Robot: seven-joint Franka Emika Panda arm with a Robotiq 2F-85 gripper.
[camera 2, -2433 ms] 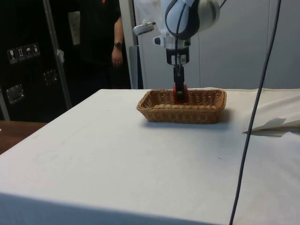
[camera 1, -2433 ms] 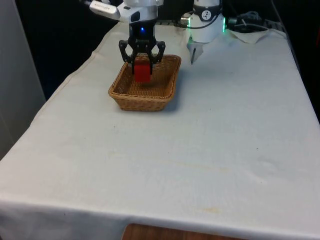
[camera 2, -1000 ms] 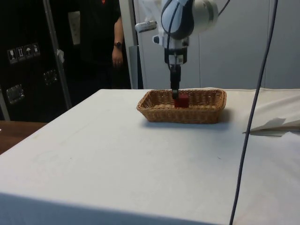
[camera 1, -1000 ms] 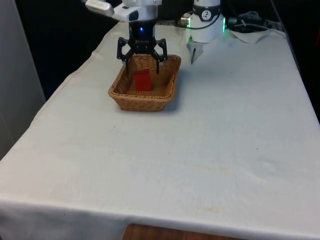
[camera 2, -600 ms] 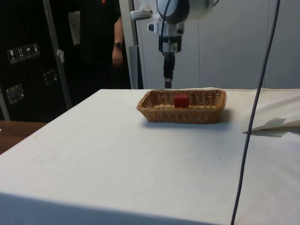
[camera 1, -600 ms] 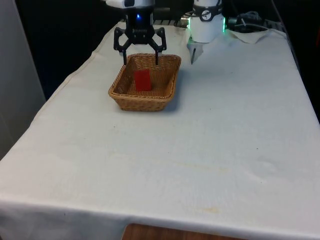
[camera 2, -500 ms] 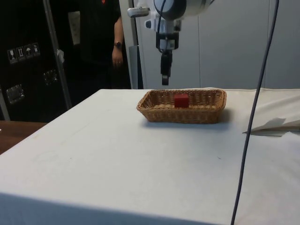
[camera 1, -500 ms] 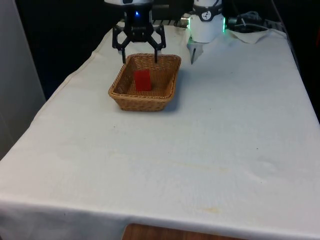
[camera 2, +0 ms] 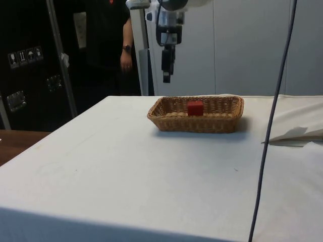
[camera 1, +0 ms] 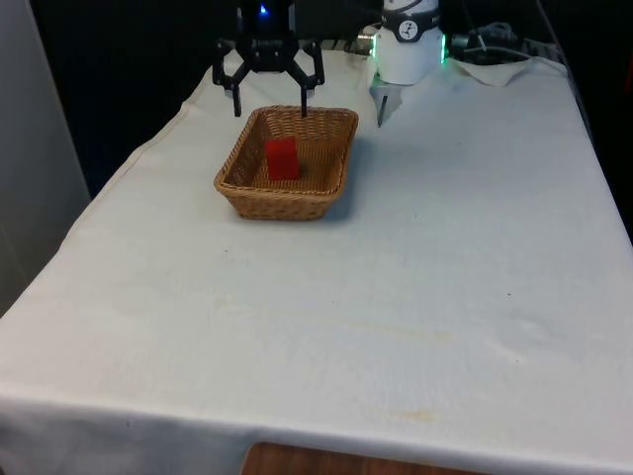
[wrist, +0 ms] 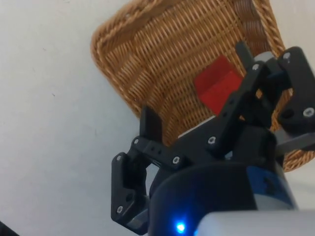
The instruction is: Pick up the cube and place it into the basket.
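The red cube (camera 1: 282, 158) lies inside the wicker basket (camera 1: 280, 204), free of the gripper. In the side view the cube (camera 2: 195, 108) shows above the basket's rim (camera 2: 194, 123). My gripper (camera 1: 270, 111) hangs open and empty, well above the table and over the basket's near end. From the side, the gripper (camera 2: 165, 76) is high above the cloth, over the basket's left part. The wrist view looks down past the spread gripper (wrist: 197, 83) onto the cube (wrist: 219, 84) in the basket (wrist: 123, 64).
A person (camera 2: 121, 45) stands behind the table in the side view. A dark cable (camera 2: 272, 116) hangs down on that view's right, over a rumpled fold of cloth (camera 2: 295, 133). White cloth (camera 1: 396, 297) spreads wide in front of the basket.
The gripper has let go of the cube, risen out of the basket and moved toward its near end, staying open. The cube rests where it was dropped.
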